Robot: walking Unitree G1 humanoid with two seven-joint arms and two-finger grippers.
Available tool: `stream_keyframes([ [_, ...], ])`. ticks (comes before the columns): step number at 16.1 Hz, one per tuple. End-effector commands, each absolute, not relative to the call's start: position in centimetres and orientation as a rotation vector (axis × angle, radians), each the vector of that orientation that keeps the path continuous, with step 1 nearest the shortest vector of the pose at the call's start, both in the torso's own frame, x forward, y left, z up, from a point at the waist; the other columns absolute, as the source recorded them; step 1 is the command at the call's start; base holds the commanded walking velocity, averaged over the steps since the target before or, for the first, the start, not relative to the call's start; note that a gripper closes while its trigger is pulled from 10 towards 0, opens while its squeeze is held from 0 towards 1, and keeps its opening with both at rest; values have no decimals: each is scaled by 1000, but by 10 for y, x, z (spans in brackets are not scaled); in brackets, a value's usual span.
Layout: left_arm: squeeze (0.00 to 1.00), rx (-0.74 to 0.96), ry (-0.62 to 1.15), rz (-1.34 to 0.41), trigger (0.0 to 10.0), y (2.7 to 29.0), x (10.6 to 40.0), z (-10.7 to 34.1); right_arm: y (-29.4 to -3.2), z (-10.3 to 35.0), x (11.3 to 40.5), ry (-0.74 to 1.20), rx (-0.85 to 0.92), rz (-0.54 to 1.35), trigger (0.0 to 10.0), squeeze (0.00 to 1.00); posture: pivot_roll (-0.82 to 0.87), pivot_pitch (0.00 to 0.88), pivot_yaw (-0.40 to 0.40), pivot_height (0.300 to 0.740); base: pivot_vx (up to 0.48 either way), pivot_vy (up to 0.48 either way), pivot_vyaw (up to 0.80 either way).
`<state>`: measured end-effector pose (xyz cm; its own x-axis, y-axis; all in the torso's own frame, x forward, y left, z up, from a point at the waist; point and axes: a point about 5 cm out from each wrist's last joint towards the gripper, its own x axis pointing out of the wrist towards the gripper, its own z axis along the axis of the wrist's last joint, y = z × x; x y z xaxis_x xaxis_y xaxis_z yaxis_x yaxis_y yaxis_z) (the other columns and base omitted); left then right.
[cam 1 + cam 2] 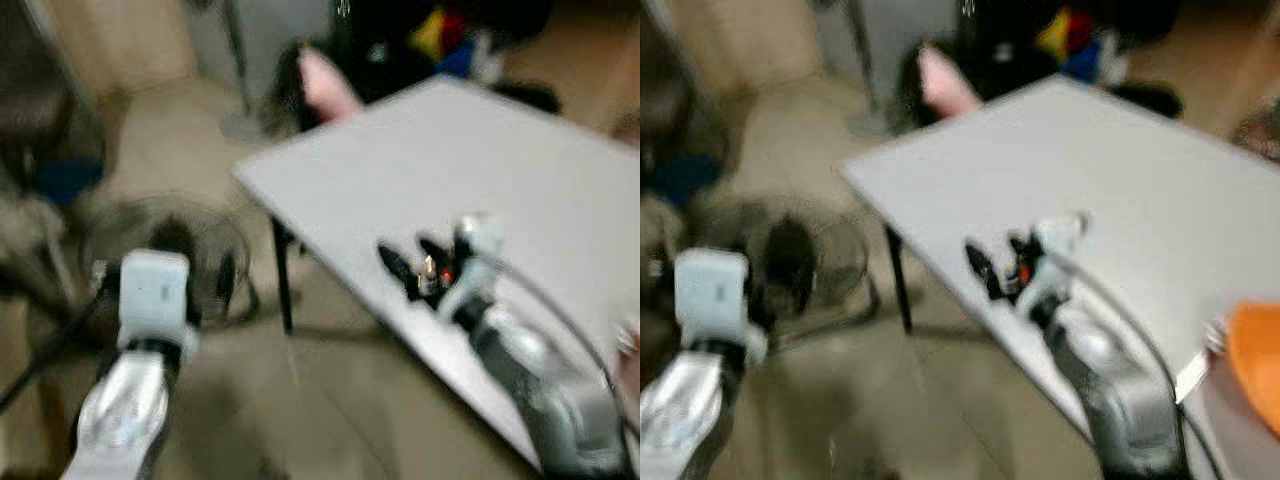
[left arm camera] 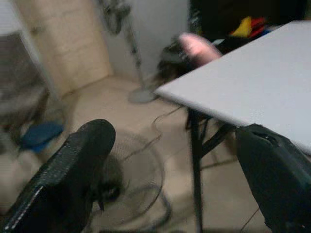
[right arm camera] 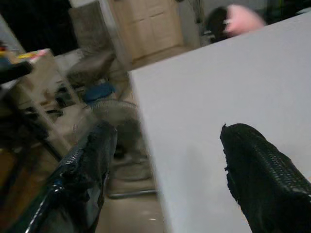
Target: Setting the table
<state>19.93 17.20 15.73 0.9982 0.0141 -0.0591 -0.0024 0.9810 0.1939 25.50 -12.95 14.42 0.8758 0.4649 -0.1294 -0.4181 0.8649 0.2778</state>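
Right gripper (image 1: pixel 412 268), held over the near edge of the grey table (image 1: pixel 520 180), its two black fingers (image 3: pixel 265 174) spread apart with nothing between them; the right wrist view looks along them across bare tabletop. Just behind this gripper, toward the robot's right, lies an orange plate (image 1: pixel 1258 362) at the table's near corner, with what looks like a metal utensil (image 1: pixel 1200 365) beside it, too blurred to identify. Judged from this, one place setting has begun, and the tabletop beyond the gripper carries nothing, so most of the laying remains.

Left gripper (image 2: pixel 160 184), off the table and high over the tiled floor (image 1: pixel 330 400), fingers likewise parted and empty. Below and just ahead of it stands a floor fan (image 1: pixel 175 260); the table's dark leg (image 2: pixel 196 170) stands between this gripper and the right one.

Farther out, past the table's far corner, a pink object (image 1: pixel 328 85) and a heap of coloured items (image 1: pixel 445 35) lie against a dark background. The head views are motion-blurred, so fine detail is not resolved.
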Motion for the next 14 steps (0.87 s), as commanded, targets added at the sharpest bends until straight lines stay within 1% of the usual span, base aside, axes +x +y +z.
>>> stream_keyframes([
  [1,0,191,71,29,10000,174,200,157,-136,145,257,203,255,441,10000,0,-32,28,45,740,0,0,800],
  [3,0,186,70,34,10000,175,199,158,-138,142,256,206,241,436,10000,0,-31,29,46,740,0,0,800],
  [4,0,183,69,35,10000,174,199,158,-139,140,256,212,239,436,10000,0,-31,29,44,740,0,251,800],
  [11,0,197,73,40,10000,176,198,159,-138,136,258,231,234,436,10000,0,-23,31,29,740,0,331,800],
  [14,0,218,67,41,10000,180,199,162,-140,135,259,233,255,406,10000,0,-25,34,28,740,0,334,0],
])
